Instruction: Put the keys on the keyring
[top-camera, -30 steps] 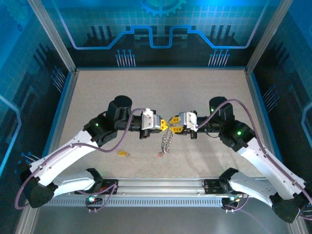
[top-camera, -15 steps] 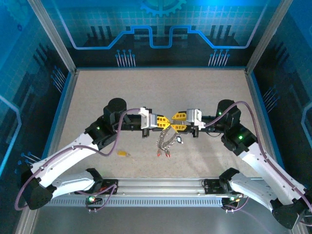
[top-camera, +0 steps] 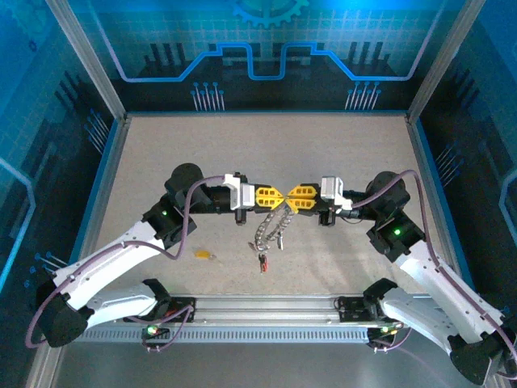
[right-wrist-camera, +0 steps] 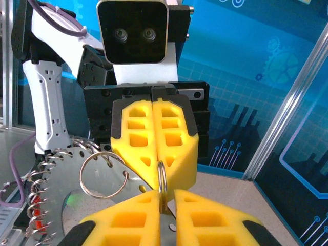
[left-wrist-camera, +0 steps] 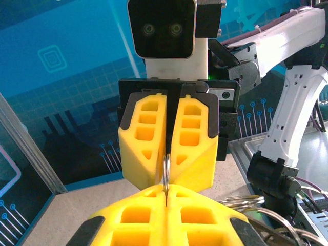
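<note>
Beige tabletop (top-camera: 266, 153); blue circuit-print walls (top-camera: 161, 40), apparently backlit.

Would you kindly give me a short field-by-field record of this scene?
left tool: shut on thin ring
right tool: slightly open around same thin ring, tip to tip with left tool
keyring: hangs below the tools
yellow key: on table, left of keyring, apart
red key: beneath keyring; whether attached, unclear

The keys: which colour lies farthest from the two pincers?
The yellow key, lying alone off to the left; the red key is just below the keyring.
</note>
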Motion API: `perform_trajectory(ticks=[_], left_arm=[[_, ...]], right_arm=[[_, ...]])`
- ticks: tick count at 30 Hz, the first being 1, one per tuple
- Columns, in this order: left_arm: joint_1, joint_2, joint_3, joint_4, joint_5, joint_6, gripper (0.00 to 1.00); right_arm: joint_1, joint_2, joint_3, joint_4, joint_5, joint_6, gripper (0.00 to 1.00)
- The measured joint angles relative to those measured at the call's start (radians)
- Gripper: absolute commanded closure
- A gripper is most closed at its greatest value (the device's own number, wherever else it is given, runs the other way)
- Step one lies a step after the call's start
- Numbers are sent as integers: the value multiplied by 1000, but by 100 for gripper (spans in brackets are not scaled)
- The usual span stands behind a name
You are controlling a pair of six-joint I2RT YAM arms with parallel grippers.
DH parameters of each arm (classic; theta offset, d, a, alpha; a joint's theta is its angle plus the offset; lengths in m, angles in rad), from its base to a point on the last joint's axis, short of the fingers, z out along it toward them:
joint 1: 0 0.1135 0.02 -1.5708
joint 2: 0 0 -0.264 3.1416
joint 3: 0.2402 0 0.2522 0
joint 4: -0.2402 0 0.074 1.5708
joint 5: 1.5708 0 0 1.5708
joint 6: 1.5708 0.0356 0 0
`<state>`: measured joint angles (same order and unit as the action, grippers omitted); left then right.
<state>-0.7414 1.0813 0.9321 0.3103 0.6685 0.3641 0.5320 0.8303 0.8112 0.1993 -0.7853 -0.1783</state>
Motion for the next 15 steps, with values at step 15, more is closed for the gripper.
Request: perform_trajectory(ticks=[15], left_arm=[[1, 40, -9, 56, -14, -23, 100]], right_arm=[[-3, -28, -71, 72, 79, 32, 83]])
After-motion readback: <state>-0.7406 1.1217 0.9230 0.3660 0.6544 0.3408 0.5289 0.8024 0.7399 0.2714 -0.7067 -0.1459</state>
